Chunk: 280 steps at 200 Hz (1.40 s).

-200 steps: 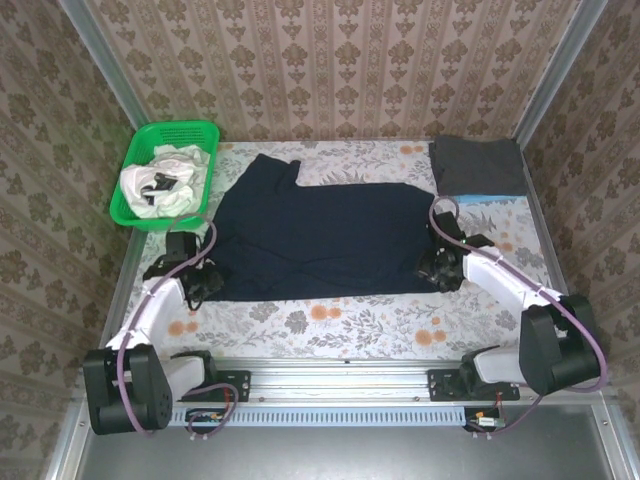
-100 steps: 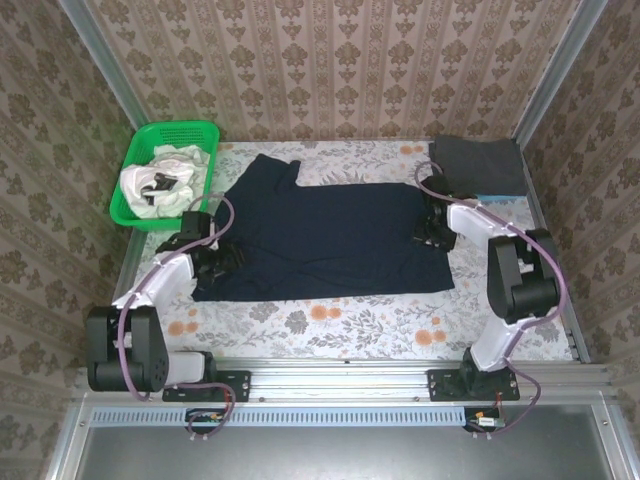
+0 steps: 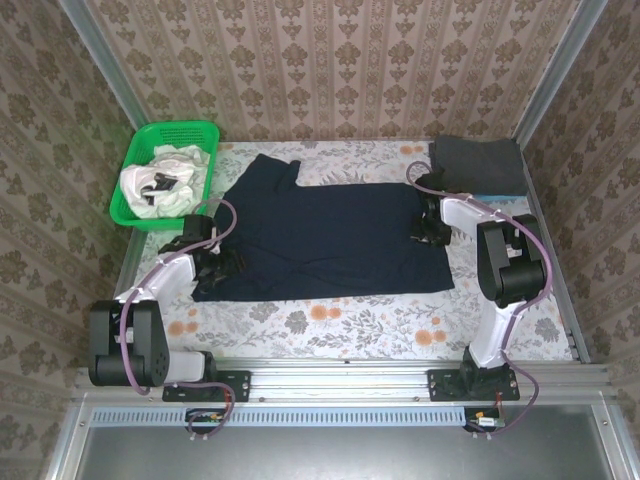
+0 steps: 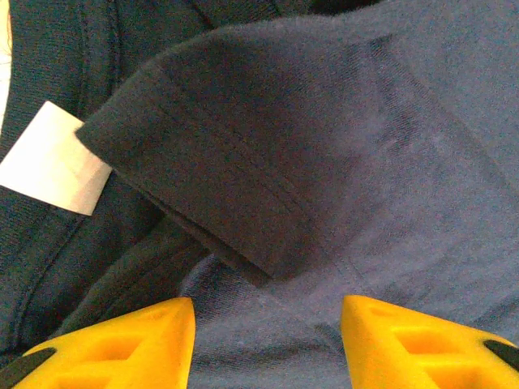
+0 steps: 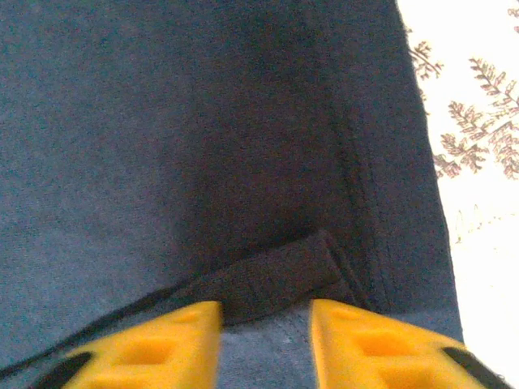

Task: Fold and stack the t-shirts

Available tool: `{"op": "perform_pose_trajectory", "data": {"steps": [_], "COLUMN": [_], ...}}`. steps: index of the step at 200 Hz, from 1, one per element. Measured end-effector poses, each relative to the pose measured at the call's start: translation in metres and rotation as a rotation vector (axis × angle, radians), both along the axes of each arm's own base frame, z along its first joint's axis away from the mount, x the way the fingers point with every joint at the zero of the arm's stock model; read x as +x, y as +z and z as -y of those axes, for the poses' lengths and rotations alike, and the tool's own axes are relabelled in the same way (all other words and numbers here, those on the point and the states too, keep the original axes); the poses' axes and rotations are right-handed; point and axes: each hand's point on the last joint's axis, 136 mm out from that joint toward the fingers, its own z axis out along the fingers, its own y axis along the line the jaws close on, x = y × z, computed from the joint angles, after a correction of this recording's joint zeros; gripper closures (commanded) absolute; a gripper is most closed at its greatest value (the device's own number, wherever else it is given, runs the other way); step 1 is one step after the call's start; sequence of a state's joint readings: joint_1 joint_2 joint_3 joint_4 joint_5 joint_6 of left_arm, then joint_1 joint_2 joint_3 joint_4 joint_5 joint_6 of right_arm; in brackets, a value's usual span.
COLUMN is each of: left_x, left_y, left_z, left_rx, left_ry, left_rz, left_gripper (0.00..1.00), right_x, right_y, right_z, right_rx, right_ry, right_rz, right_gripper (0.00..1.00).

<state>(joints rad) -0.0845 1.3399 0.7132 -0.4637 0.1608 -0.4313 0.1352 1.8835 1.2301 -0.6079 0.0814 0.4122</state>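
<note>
A large dark navy t-shirt (image 3: 320, 235) lies spread flat across the middle of the table. My left gripper (image 3: 222, 258) rests on its left edge; in the left wrist view it (image 4: 268, 340) stands open over flat cloth, just short of a folded-over sleeve (image 4: 219, 170) and a white label (image 4: 53, 158). My right gripper (image 3: 428, 228) sits on the shirt's right edge. Its jaws (image 5: 266, 340) are open but narrow, with a small raised fold of navy cloth (image 5: 276, 284) at the fingertips. A folded dark grey t-shirt (image 3: 478, 165) lies on a light blue one (image 3: 497, 198) at the back right.
A green lattice basket (image 3: 128, 200) at the back left holds crumpled white t-shirts with black marks (image 3: 160, 185). Floral tablecloth (image 3: 330, 320) shows in front of the navy shirt. Patterned walls close in the table on three sides.
Both arms moved away from the shirt's near corners toward the back. The left jaws opened on the left edge. The right jaws have narrowed around a fold at the right edge.
</note>
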Motion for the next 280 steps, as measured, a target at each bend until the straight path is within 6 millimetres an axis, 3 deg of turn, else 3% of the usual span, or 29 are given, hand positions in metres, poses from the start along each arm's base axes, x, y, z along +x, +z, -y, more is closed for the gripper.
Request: {"op": "perform_pose_trajectory", "data": {"steps": [37,69,96,114,145,157,169,183,223,264,280], "left_x": [0.0,0.0,0.0,0.0,0.0,0.0,0.0,0.0,0.0,0.0,-0.001], "left_y": [0.0,0.0,0.0,0.0,0.0,0.0,0.0,0.0,0.0,0.0,0.0], "left_z": [0.0,0.0,0.0,0.0,0.0,0.0,0.0,0.0,-0.001,-0.001,-0.001], "left_rx": [0.001,0.004,0.004,0.005,0.004,0.004,0.004,0.005,0.007,0.007,0.007], "left_ry": [-0.002,-0.005,-0.006,-0.008,-0.009,-0.008,-0.008,-0.008,-0.007,-0.007,-0.008], "left_rz": [0.001,0.001,0.001,0.002,0.002,0.002,0.002,0.002,0.002,0.001,-0.002], "left_gripper": [0.49,0.49,0.49,0.49,0.49,0.49,0.49,0.49,0.49,0.49,0.55], "right_x": [-0.001,-0.005,-0.008,-0.01,-0.016,-0.017,-0.013,-0.009,-0.009,-0.012,-0.017], "right_y": [0.004,0.031,0.048,0.04,0.002,-0.008,-0.005,-0.005,-0.005,0.001,0.01], "right_z": [0.0,0.003,0.01,0.014,0.021,0.021,0.02,0.018,0.018,0.022,0.023], "right_rx": [-0.002,-0.004,-0.03,-0.046,-0.072,-0.066,-0.059,-0.047,-0.05,-0.071,-0.087], "right_ry": [0.003,-0.008,-0.02,-0.007,0.016,0.029,0.036,0.049,0.053,0.044,0.041], "right_rz": [0.002,0.054,0.089,0.056,-0.057,-0.085,-0.073,-0.062,-0.062,-0.055,-0.049], "right_gripper": [1.0,1.0,0.6,0.53,0.49,0.52,0.58,0.71,0.87,0.95,0.98]}}
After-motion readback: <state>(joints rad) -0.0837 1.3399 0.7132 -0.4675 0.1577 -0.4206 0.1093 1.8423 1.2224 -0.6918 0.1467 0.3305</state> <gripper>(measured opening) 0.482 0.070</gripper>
